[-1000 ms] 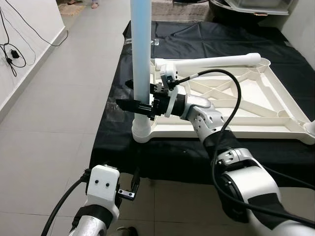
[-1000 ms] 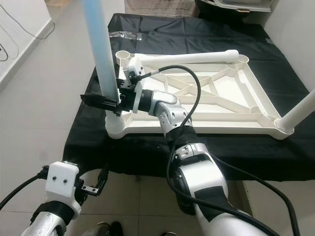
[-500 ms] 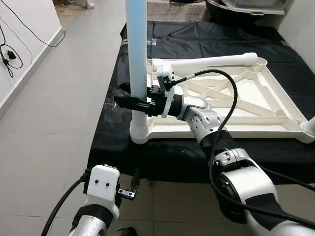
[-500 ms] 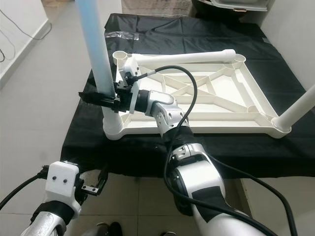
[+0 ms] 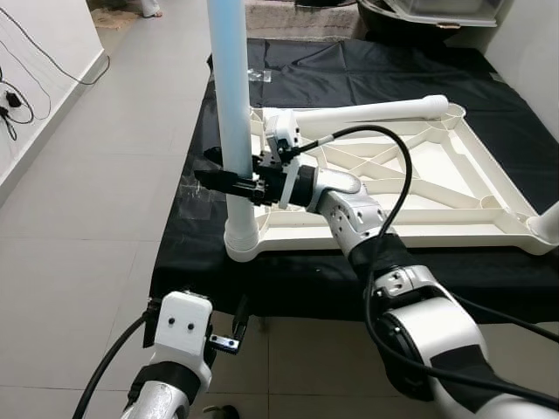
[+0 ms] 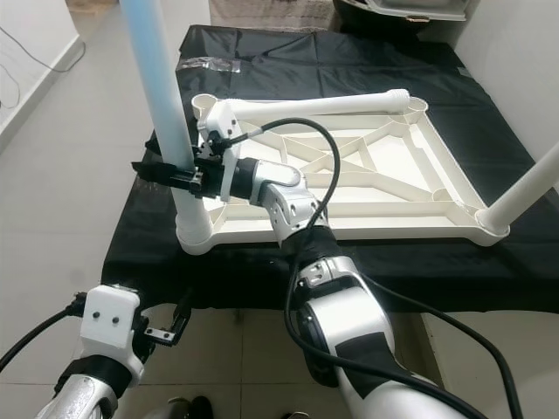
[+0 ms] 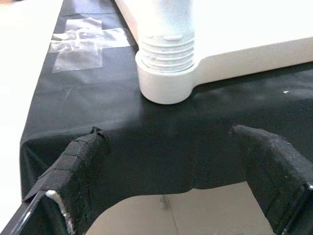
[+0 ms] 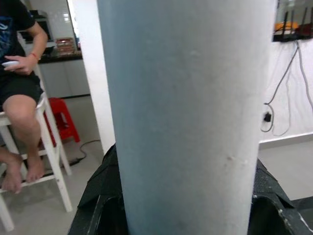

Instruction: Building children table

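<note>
right pincer (image 5: 229, 182) shifted left, clamped on blue leg (image 5: 229, 87) in tabletop (image 5: 454, 175) socket; left pincer (image 7: 171, 186) open; no legible writing.

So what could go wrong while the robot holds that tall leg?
The right end effector grips the upright leg low down, so the long part above could lean and jam crooked in the corner socket. That socket sits at the edge of the black cloth, so a push might slide the tabletop off.

A pale blue table leg (image 8: 186, 112) stands upright between the right gripper's (image 8: 186, 205) black fingers (image 8: 100, 196). Behind the leg, a person (image 8: 19, 98) sits on a white chair (image 8: 54, 161) beside a red stool (image 8: 63, 122).
</note>
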`<state>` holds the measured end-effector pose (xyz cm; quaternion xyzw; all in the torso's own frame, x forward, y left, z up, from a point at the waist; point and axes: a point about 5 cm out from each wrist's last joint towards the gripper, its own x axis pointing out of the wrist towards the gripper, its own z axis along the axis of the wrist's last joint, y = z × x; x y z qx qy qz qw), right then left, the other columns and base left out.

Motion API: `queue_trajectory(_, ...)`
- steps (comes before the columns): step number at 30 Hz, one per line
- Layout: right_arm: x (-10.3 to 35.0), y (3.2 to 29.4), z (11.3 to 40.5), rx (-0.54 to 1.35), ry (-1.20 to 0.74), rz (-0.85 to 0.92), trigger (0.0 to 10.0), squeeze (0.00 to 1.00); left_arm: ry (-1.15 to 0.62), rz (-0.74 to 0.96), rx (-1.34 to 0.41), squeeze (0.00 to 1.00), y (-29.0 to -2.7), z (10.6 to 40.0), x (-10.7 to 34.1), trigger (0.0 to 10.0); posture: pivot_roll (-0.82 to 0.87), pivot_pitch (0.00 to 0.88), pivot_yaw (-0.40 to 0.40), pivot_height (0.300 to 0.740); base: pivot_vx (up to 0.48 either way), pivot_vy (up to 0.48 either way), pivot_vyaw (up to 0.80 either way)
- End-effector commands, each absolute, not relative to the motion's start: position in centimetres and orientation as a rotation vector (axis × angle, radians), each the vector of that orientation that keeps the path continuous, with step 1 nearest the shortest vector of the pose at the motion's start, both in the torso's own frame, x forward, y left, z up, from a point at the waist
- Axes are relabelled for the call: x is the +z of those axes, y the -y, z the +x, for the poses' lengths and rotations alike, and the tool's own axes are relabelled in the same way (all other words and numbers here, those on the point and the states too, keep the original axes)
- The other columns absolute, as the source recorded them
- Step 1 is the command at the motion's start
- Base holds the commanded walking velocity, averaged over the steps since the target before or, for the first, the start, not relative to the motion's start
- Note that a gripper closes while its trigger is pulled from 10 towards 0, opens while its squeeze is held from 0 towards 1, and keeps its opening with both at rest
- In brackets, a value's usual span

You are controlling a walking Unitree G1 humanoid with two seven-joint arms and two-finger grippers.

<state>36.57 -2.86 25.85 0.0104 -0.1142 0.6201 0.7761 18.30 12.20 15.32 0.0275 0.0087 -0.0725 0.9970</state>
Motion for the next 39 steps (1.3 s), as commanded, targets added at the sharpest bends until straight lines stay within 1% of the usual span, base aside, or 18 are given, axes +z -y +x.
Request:
queue_trajectory(1,23.9,3.6,36.5,1.294,0.185,0.057,0.0,0.0,-0.036,0.074,-0.141,0.0,-12.4,18.3,14.9,10.0,0.1,0.162,-0.058,0.74,0.0,0.0,0.0)
queue_trajectory(10,22.5,5.2,36.0,1.273,0.181,0.003,0.0,0.0,-0.031,0.086,-0.144,0.0,-12.8,18.5,15.1,10.0,0.09,0.169,-0.043,0.74,0.0,0.0,0.0)
queue_trajectory(16,21.9,5.0,35.7,1.211,0.15,-0.033,0.0,0.0,-0.03,0.091,-0.142,0.0,-12.9,18.5,15.2,10.0,0.1,0.172,-0.04,0.74,0.0,0.0,0.0)
queue_trajectory(19,20.8,5.2,36.7,0.972,0.089,-0.034,0.0,0.0,-0.027,0.094,-0.143,0.0,-13.0,18.5,15.2,10.0,0.1,0.17,-0.035,0.74,0.0,0.0,0.0)
queue_trajectory(20,20.8,5.2,36.7,0.972,0.089,-0.034,0.0,0.0,-0.027,0.094,-0.143,0.0,-13.0,18.5,15.2,10.0,0.1,0.17,-0.035,0.74,0.0,0.0,0.0)
queue_trajectory(21,20.3,5.4,37.0,0.875,0.059,-0.029,0.0,0.0,-0.026,0.095,-0.143,0.0,-13.1,18.6,15.2,10.0,0.09,0.169,-0.032,0.74,0.0,0.0,0.0)
queue_trajectory(22,19.5,6.1,37.7,0.688,0.016,-0.022,0.0,0.0,-0.024,0.096,-0.143,0.0,-13.2,18.7,15.3,10.0,0.09,0.169,-0.032,0.74,0.0,0.0,0.0)
queue_trajectory(23,19.5,6.1,37.7,0.688,0.016,-0.022,0.0,0.0,-0.024,0.096,-0.143,0.0,-13.2,18.7,15.3,10.0,0.09,0.169,-0.032,0.74,0.0,0.0,0.0)
queue_trajectory(25,18.3,7.6,38.5,0.395,-0.046,-0.018,0.0,0.0,-0.021,0.098,-0.142,0.0,-13.3,18.8,15.3,10.0,0.09,0.166,-0.03,0.74,0.0,0.0,0.0)
queue_trajectory(26,18.3,7.6,38.5,0.395,-0.046,-0.018,0.0,0.0,-0.021,0.098,-0.142,0.0,-13.3,18.8,15.3,10.0,0.09,0.166,-0.03,0.74,0.0,0.0,0.0)
queue_trajectory(27,18.0,8.2,38.5,0.234,-0.044,0.003,0.0,0.0,-0.02,0.099,-0.143,0.0,-13.3,18.8,15.3,10.0,0.09,0.166,-0.03,0.74,0.0,0.0,0.0)
queue_trajectory(30,18.0,8.2,38.5,0.234,-0.044,0.003,0.0,0.0,-0.02,0.099,-0.143,0.0,-13.3,18.8,15.3,10.0,0.09,0.166,-0.03,0.74,0.0,0.0,0.0)
queue_trajectory(31,18.0,8.6,38.3,0.098,-0.036,0.029,0.0,0.0,-0.018,0.1,-0.145,0.0,-13.3,18.9,15.3,10.0,0.1,0.161,-0.028,0.74,0.0,0.0,0.0)
queue_trajectory(32,18.0,8.6,38.3,0.098,-0.036,0.029,0.0,0.0,-0.018,0.1,-0.145,0.0,-13.3,18.9,15.3,10.0,0.1,0.161,-0.028,0.74,0.0,0.0,0.0)
queue_trajectory(34,18.1,7.9,37.6,-0.141,-0.018,0.094,0.0,0.0,-0.013,0.106,-0.148,0.0,-13.3,19.1,15.5,10.0,0.11,0.154,-0.027,0.74,0.0,0.0,0.0)
queue_trajectory(36,18.1,7.3,37.4,-0.202,-0.022,0.118,0.0,0.0,-0.011,0.107,-0.149,0.0,-13.4,19.1,15.5,10.0,0.11,0.153,-0.03,0.74,0.0,0.0,0.0)
queue_trajectory(38,18.1,7.3,37.4,-0.202,-0.022,0.118,0.0,0.0,-0.011,0.107,-0.149,0.0,-13.4,19.1,15.5,10.0,0.11,0.153,-0.03,0.74,0.0,0.0,0.0)
queue_trajectory(39,18.2,6.5,37.3,-0.253,-0.033,0.143,0.0,0.0,-0.01,0.109,-0.149,0.0,-13.4,19.2,15.5,10.0,0.11,0.151,-0.031,0.74,0.0,0.0,0.0)
